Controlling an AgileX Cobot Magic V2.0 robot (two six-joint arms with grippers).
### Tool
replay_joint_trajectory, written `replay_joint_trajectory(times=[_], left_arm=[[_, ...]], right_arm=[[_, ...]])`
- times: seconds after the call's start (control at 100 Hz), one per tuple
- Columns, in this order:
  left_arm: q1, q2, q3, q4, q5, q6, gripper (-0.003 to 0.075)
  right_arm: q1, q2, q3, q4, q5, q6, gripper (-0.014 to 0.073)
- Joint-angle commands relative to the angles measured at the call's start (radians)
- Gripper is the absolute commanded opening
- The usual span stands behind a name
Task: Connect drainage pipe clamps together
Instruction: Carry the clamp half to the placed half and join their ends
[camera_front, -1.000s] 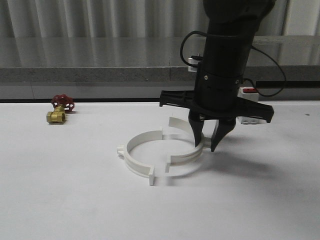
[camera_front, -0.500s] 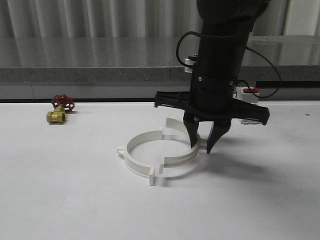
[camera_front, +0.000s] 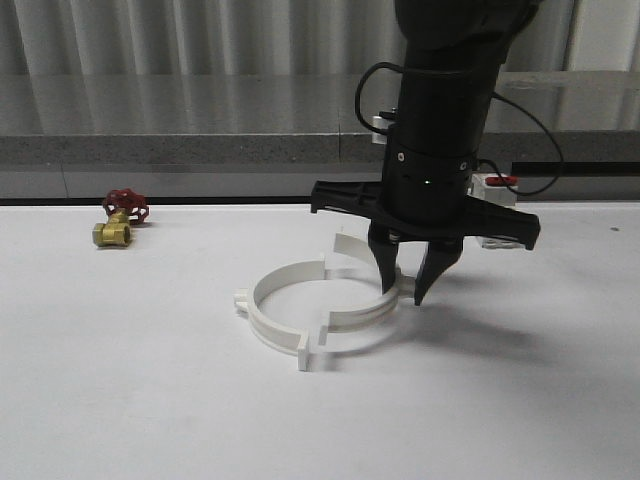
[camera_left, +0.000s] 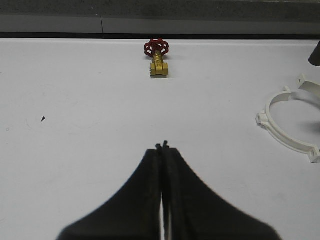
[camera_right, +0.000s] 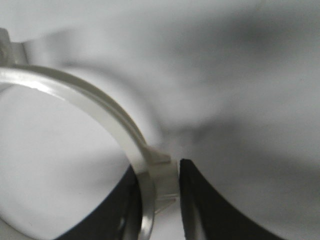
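Observation:
Two white drainage pipe clamps lie on the white table as facing half-rings. The left half (camera_front: 262, 320) rests free, also seen in the left wrist view as a white arc (camera_left: 280, 135). My right gripper (camera_front: 402, 292) points straight down, shut on the wall of the right half (camera_front: 360, 312). Up close the fingers (camera_right: 159, 185) straddle that wall (camera_right: 100, 102) at a small rib. The front ends of the halves sit nearly touching; the far tabs stand a little apart. My left gripper (camera_left: 162, 146) hovers shut and empty over bare table.
A brass valve with a red handwheel (camera_front: 115, 230) sits at the far left near the back edge, also in the left wrist view (camera_left: 157, 65). A white switch with a red top (camera_front: 495, 183) is behind the right arm. A grey ledge runs along the back.
My right gripper has shifted left with the right half, narrowing the front gap between the halves. Since half a second ago it has barely moved. The left half stayed put.

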Motion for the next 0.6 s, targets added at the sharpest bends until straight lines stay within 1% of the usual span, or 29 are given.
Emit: replay_joint_trajectory(times=[0.0, 0.29, 0.59], left_arm=[[0.002, 0.008, -0.028, -0.01, -0.07, 0.0, -0.002], [0.002, 0.008, -0.028, -0.01, -0.07, 0.0, -0.002], [0.002, 0.008, -0.028, -0.01, -0.07, 0.0, -0.002]], right_arm=[[0.003, -0.041, -0.03, -0.015, -0.026, 0.002, 0.0083], [0.013, -0.015, -0.04, -0.014, -0.053, 0.002, 0.0083], [0.013, 0.004, -0.043, -0.008, -0.044, 0.002, 0.0083]])
